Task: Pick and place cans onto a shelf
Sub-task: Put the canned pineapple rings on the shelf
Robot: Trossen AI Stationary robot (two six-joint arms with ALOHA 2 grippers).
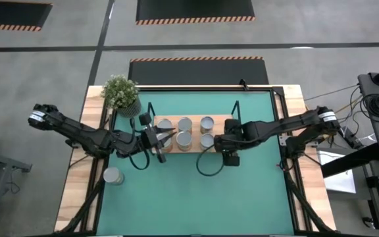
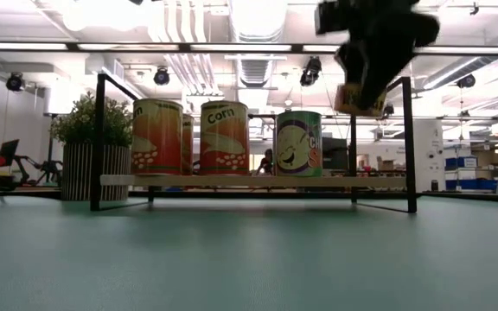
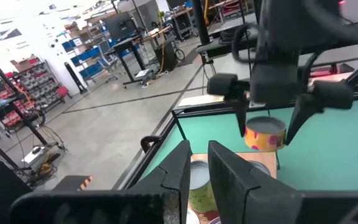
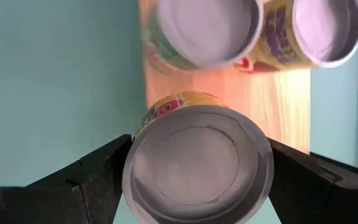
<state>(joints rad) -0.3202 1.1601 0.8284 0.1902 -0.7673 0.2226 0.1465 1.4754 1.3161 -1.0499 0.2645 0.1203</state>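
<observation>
- High view, far left: one can [image 1: 113, 176] stands alone on the table [image 1: 196, 191], well apart from the shelf [image 1: 193, 133]; it is not yet placed.
- Left tool [image 1: 166, 138], fingers pressed together and empty, sits well above the cans at the shelf's left end; a sideways sweep at this height would pass over them.
- Right tool [image 4: 197, 171] is spread around a held can [image 4: 199, 163], raised over the shelf's right edge. Released off-centre, it could tip off the board or knock the neighbouring cans [image 4: 260, 28].
</observation>
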